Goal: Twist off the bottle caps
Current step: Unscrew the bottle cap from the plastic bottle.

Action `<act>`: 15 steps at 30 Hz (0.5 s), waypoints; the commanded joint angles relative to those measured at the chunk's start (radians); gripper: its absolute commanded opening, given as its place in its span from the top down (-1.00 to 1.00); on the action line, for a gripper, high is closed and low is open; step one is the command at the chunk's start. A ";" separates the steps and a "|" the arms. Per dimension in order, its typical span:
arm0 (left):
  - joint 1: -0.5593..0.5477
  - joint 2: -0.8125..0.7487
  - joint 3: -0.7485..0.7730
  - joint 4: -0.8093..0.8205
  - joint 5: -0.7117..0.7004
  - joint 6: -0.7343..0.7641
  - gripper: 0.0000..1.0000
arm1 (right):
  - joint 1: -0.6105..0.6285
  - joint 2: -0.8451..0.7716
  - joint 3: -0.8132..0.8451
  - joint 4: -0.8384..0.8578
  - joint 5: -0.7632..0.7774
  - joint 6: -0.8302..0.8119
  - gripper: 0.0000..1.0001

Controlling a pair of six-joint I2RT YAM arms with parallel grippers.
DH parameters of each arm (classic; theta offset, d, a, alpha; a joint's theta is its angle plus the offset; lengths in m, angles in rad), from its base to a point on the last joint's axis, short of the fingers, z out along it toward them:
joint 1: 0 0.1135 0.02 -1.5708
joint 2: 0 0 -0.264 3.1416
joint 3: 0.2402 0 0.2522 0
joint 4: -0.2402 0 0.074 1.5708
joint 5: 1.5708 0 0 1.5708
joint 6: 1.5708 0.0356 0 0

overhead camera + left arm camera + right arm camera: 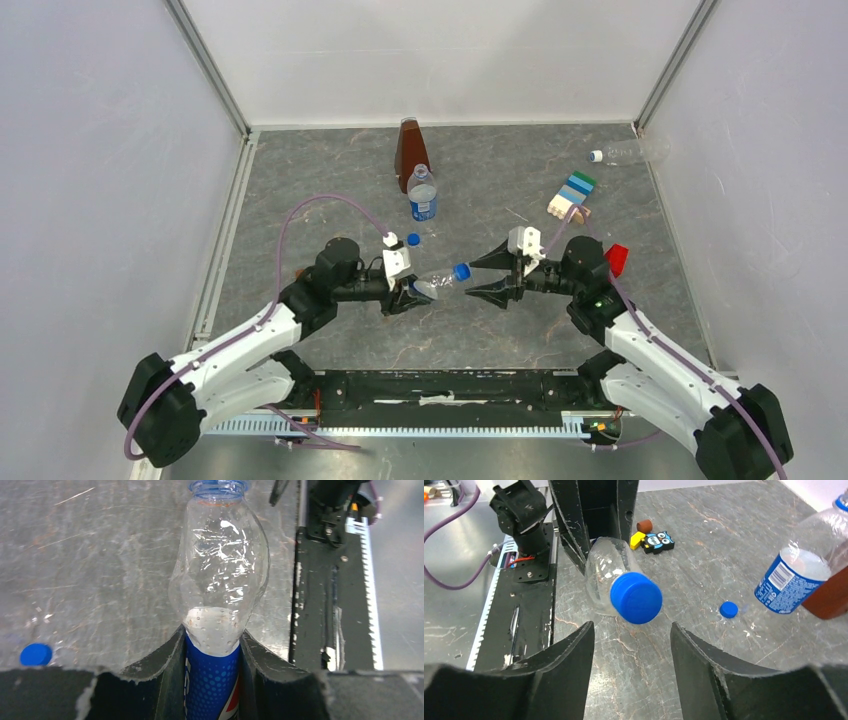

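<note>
My left gripper (410,290) is shut on a blue-labelled bottle (432,283), holding it level above the table with its neck pointing right. From the left wrist, the fingers (172,660) pinch the label below the clear shoulder (220,570). The blue cap (461,270) sits on that bottle's neck. My right gripper (472,277) faces it, open, with the cap (636,598) just beyond the fingertips and untouched. A loose blue cap (413,239) lies on the table. A second labelled bottle (423,195) stands upright. A clear bottle (630,152) with a white cap (596,156) lies at the far right.
A brown pyramid-shaped object (408,150) stands behind the upright bottle. Stacked toy blocks (572,195) sit at the right, with a red piece (617,258) by the right arm. Small toys (651,539) lie past the left arm. White walls enclose the table.
</note>
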 commanded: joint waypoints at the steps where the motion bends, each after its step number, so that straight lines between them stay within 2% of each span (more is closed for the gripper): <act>1: 0.005 -0.032 0.020 -0.020 -0.134 0.015 0.80 | -0.003 0.018 0.049 0.043 0.066 0.107 -0.27; 5: 0.004 -0.048 -0.014 0.027 -0.247 0.021 0.81 | -0.002 0.030 0.054 0.058 0.060 0.151 -0.34; 9: -0.015 -0.103 -0.102 0.157 -0.389 0.042 0.84 | -0.002 0.037 0.070 0.066 0.103 0.223 -0.36; 15: -0.118 -0.195 -0.205 0.269 -0.608 0.159 0.88 | -0.003 0.068 0.072 0.227 0.177 0.472 -0.39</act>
